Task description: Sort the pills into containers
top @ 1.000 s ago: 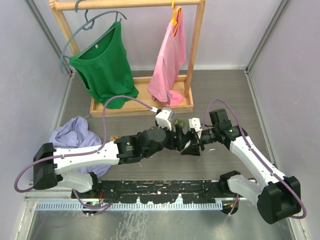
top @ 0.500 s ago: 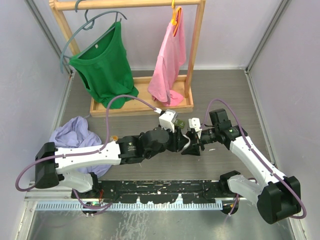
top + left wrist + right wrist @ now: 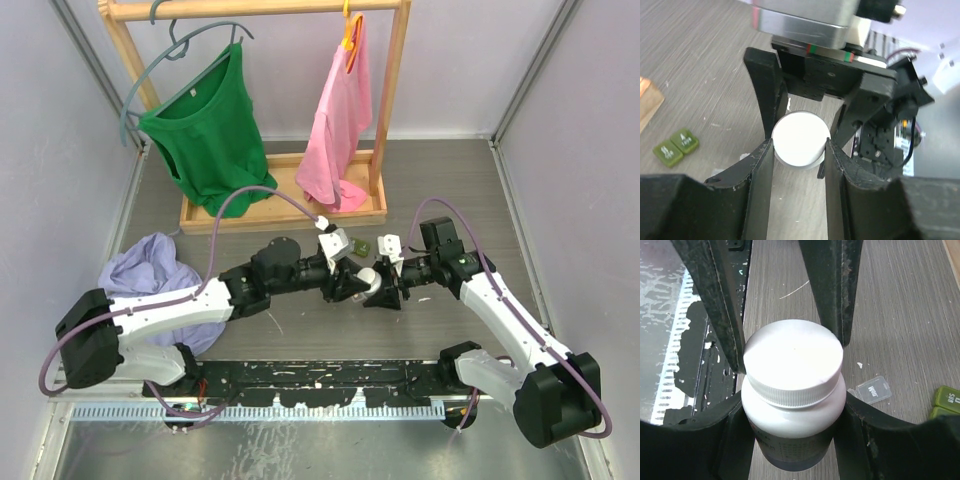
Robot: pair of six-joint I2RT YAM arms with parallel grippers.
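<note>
A white pill bottle (image 3: 790, 410) with a white screw cap (image 3: 792, 362) stands upright between the fingers of my right gripper (image 3: 794, 407), which is shut on its body. My left gripper (image 3: 800, 144) reaches in from the other side, and its fingers (image 3: 722, 315) press on both sides of the cap (image 3: 801, 138). In the top view both grippers meet at the bottle (image 3: 371, 283) in the table's middle. The clear pill box (image 3: 872, 389) lies flat just left of the bottle. The dark green pill box (image 3: 675, 147) lies further off and also shows in the right wrist view (image 3: 946, 399).
A wooden clothes rack (image 3: 290, 205) with a green shirt (image 3: 205, 130) and a pink shirt (image 3: 342, 115) stands at the back. A lilac cloth (image 3: 150, 270) lies crumpled at the left. A small white fleck (image 3: 859, 365) lies on the table near the clear box.
My left arm's forearm has swung back and to the left while its gripper has stayed at the bottle's cap. The right arm and the bottle have not moved.
</note>
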